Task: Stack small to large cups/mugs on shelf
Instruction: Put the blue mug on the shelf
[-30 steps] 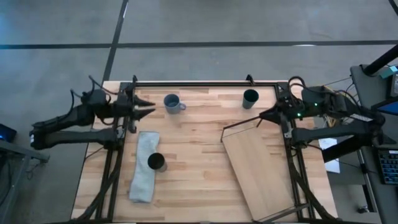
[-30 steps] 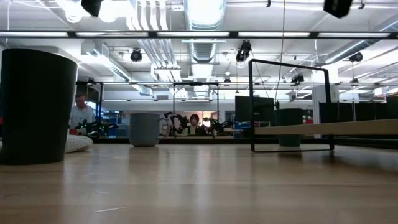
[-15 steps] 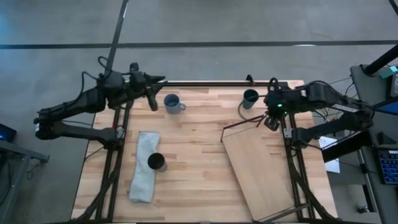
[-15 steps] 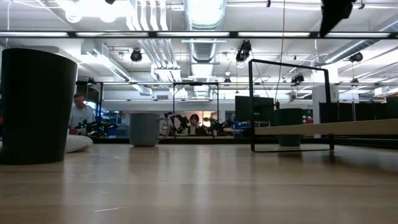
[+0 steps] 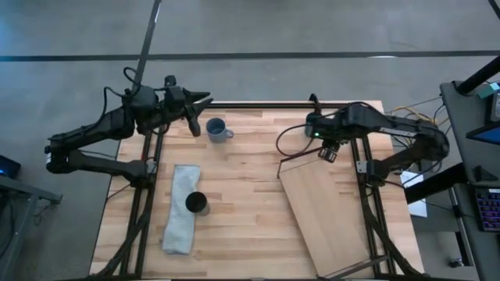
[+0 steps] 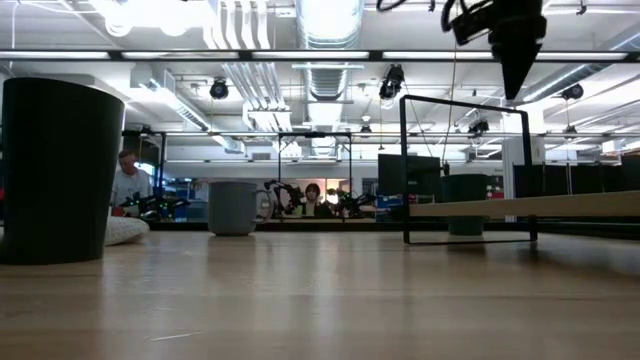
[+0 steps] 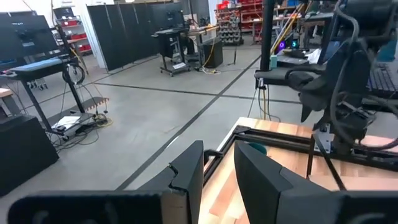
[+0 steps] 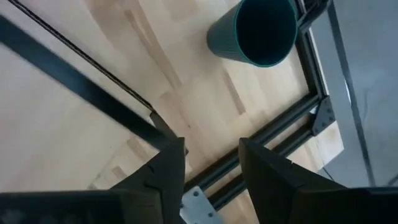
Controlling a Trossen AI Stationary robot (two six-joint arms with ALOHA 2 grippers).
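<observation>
1. Clearance is the first worry: the right gripper (image 5: 326, 150) hangs with fingers parted and empty over the far right part of the table, just beside the thin dark wire frame (image 5: 301, 156) at the far end of the long pale wooden shelf board (image 5: 328, 215). A careless descent could snag that wire and shove the shelf.
2. The dark teal-green cup (image 8: 255, 30) stands upright near the table's far edge, hidden under the arm from above. A sideways approach could knock it over or off the edge.
3. The left gripper (image 5: 195, 105), also open and holding nothing, hovers at the far left edge just beside the blue-grey mug with a side handle (image 5: 216, 129); its handle could catch a finger.
4. The black cup (image 5: 196, 204) sits touching the grey folded cloth (image 5: 180, 208), which may drag along when it is lifted.
</observation>
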